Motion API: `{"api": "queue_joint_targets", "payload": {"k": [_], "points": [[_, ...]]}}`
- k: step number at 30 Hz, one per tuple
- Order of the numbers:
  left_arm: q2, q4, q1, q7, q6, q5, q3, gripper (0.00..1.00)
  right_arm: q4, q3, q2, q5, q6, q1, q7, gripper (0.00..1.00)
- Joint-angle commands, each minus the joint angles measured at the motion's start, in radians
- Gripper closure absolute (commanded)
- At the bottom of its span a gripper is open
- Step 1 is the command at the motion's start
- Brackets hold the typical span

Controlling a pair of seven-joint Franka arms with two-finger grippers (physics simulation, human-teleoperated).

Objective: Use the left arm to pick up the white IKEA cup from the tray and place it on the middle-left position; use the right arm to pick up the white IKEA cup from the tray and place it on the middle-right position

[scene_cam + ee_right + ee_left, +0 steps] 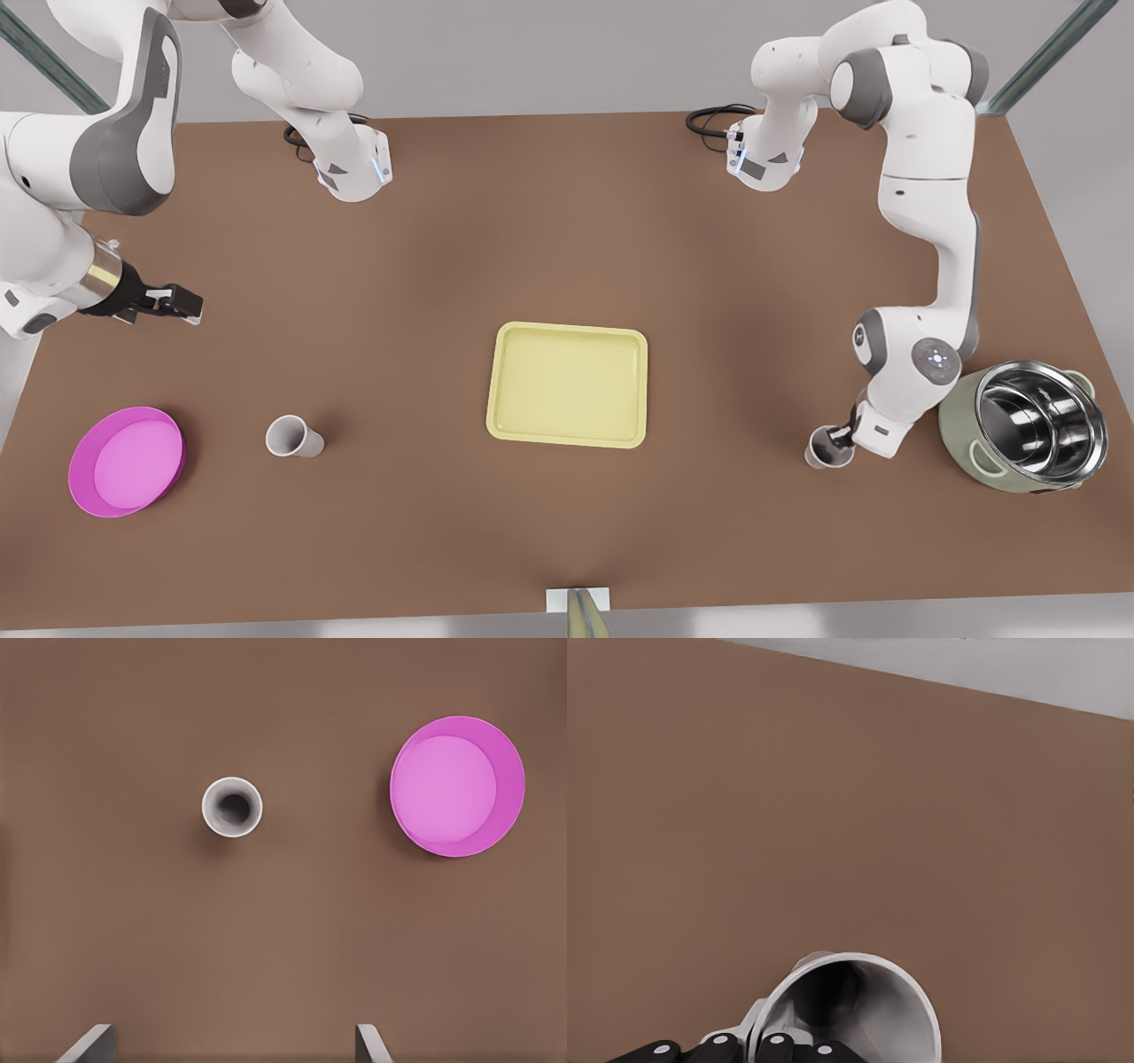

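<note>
— Cups first: where do we stand with them?
— Both are off the pale yellow rectangular tray (567, 330), whose low rim and rounded corners frame a bare matte floor. One small white tapered cup (292, 437) stands upright and free on the plain brown worktop (567, 221), between the tray and the round glossy magenta plate (127, 461).
— And the second white cup (824, 450)?
— We see it at the front view's right, gripped at its thin rim by the left hand (840, 434). It sits low beside the steel-lined green pot (1028, 430); we cannot tell whether its base touches the worktop.
— So what remains?
— We judge the first placement done and the second nearly so: setting down, if needed, then letting go.
— The right hand (182, 303)?
— It hovers at the front view's left, well above the free cup, its fingers spread wide and holding nothing. That arm waits.
— Surfaces?
— Smooth, hard cups with greyish shaded interiors; the worktop is flat and unmarked.
</note>
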State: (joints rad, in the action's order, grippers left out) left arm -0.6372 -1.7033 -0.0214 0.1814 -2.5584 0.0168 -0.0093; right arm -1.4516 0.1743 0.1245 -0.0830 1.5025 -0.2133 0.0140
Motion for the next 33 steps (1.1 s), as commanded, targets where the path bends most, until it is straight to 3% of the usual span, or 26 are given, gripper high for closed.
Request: {"api": "queue_joint_targets", "payload": {"k": [1, 5, 6, 7, 8, 14, 18, 22, 23, 24, 33], "points": [[-0.004, 0.001, 0.0, -0.296, -0.075, -0.012, 0.0, 0.85, 0.0, 0.001, 0.0, 0.002, -0.001, 0.0, -0.008, 0.0], [-0.027, 0.001, -0.006, -0.296, -0.086, -0.012, 0.0, 0.85, 0.0, 0.001, 0.0, 0.0, 0.002, 0.0, -0.009, 0.0], [-0.027, 0.001, -0.008, -0.296, -0.086, -0.012, 0.0, 0.75, 0.0, 0.001, 0.0, 0.0, 0.002, 0.0, -0.009, 0.0], [-0.029, 0.001, -0.008, -0.298, -0.086, -0.012, 0.0, 0.23, 0.0, 0.001, 0.0, 0.0, 0.002, 0.0, -0.009, 0.0], [-0.029, 0.001, -0.008, -0.296, -0.086, -0.012, 0.0, 0.0, 0.0, 0.001, 0.0, 0.0, 0.002, 0.0, -0.009, 0.0], [0.007, 0.039, -0.006, -0.296, -0.046, -0.011, 0.009, 0.0, 0.0, -0.001, 0.0, 0.0, 0.004, -0.001, -0.008, 0.0], [0.11, 0.398, 0.005, -0.295, 0.677, 0.074, 0.008, 0.0, 0.0, -0.001, 0.0, 0.0, 0.004, -0.001, -0.009, 0.0], [0.327, 0.439, 0.012, -0.059, 1.046, -0.1, 0.0, 0.0, 0.0, -0.002, 0.0, 0.0, 0.004, -0.001, -0.009, 0.0], [0.442, 0.364, 0.014, -0.057, 1.083, -0.094, -0.001, 0.0, 0.0, -0.002, 0.0, 0.0, 0.004, -0.001, -0.008, 0.0], [0.512, 0.237, 0.015, -0.054, 0.98, -0.087, -0.009, 0.0, 0.0, -0.002, 0.0, -0.001, 0.004, -0.001, -0.008, 0.0], [0.439, 0.269, 0.017, -0.131, 0.942, -0.109, -0.046, 0.0, 0.0, 0.001, 0.001, -0.011, 0.004, 0.0, 0.007, 0.0]]}}
